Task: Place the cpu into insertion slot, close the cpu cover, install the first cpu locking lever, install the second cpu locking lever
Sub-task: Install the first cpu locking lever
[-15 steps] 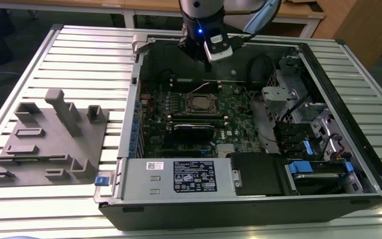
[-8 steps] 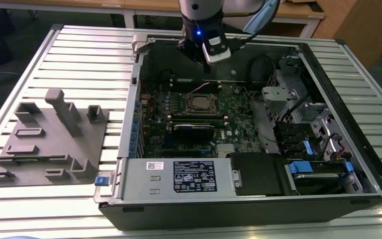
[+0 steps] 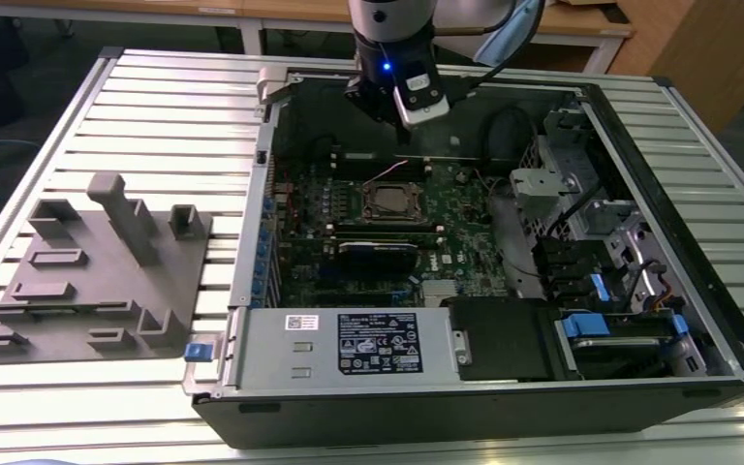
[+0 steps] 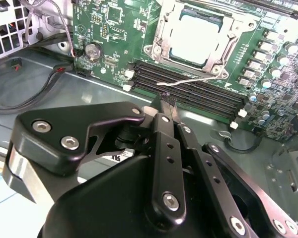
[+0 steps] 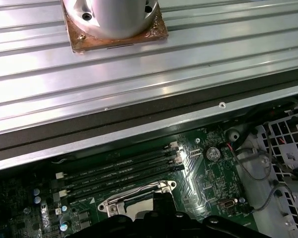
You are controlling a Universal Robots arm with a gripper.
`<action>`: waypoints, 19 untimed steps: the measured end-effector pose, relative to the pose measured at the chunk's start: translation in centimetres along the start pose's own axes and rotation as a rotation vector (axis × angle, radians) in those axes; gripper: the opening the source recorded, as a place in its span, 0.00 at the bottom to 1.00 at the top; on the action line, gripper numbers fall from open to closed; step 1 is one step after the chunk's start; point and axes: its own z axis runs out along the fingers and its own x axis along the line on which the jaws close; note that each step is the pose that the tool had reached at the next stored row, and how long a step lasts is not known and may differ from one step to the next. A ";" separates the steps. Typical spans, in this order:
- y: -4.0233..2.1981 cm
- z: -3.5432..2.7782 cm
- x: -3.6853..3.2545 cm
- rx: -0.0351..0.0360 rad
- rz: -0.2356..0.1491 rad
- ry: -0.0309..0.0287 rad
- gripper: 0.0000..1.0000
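Gripper [image 4: 165, 99] body nearest the lens in the second wrist view, black linkage bars and bolts across the lower part, fingers [image 4: 165, 111] running together into one narrow tip, no gap visible between them, so jaws read as closed and holding nothing. Tip hangs above the long black memory slots [image 4: 188, 87], not touching the board. A thin wire locking lever [image 4: 188, 82] lies across those slots just past the tip, its far end by the socket corner.

Beyond the slots, the insertion slot [image 4: 196, 34] on the green motherboard [image 4: 114, 29]. The cpu [image 4: 196, 37] sits inside it, pale silvery top facing up. The cpu cover [image 4: 228, 37] frame lies down around the chip, chip showing through its window. Round coin battery [image 4: 93, 50] on the board off to one side of the socket, red and black cables [image 4: 35, 74] near it on the grey case floor.

First wrist view: dark gripper [image 5: 159, 218] edge over the socket frame [image 5: 134, 198], memory slots [image 5: 119, 168] next to it, then the case wall and the ribbed metal table [image 5: 139, 74] with the arm's base mount [image 5: 114, 25] bolted on.

Exterior view: gripper [image 3: 405, 131] inside the open computer case [image 3: 476, 387], above the rear part of the board, insertion slot [image 3: 389, 201] just below it in frame, apart. Grey plastic fixture [image 3: 101, 271] on the table [image 3: 682, 126] at the exterior view's left of the case
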 end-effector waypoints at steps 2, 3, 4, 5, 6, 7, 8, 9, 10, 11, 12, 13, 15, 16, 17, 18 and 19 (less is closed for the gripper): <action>0.00 0.01 0.00 -0.0001 0.000 0.0000 0.11; -0.01 0.06 0.01 -0.0005 0.000 -0.0002 0.11; -0.03 0.13 0.02 -0.0004 0.000 -0.0002 0.11; -0.05 0.18 0.03 -0.0001 0.000 0.0000 0.11; -0.05 0.19 0.03 0.0001 0.000 0.0000 0.11; -0.05 0.18 0.03 0.0002 0.000 0.0001 0.11; -0.05 0.19 0.03 0.0002 0.000 0.0001 0.11; -0.05 0.20 0.04 0.0000 0.000 0.0000 0.11; -0.05 0.20 0.03 0.0000 0.000 0.0000 0.11; -0.06 0.21 0.04 0.0000 0.000 0.0000 0.11; -0.06 0.21 0.04 0.0000 0.000 0.0000 0.11; -0.06 0.21 0.04 -0.0001 0.000 0.0000 0.11; -0.07 0.23 0.05 -0.0033 0.001 0.0006 0.11; -0.07 0.24 0.07 -0.0051 0.001 0.0011 0.11; -0.07 0.24 0.08 -0.0065 0.002 0.0016 0.11; -0.07 0.25 0.09 -0.0073 0.002 0.0019 0.11; -0.08 0.26 0.11 -0.0081 0.002 0.0021 0.11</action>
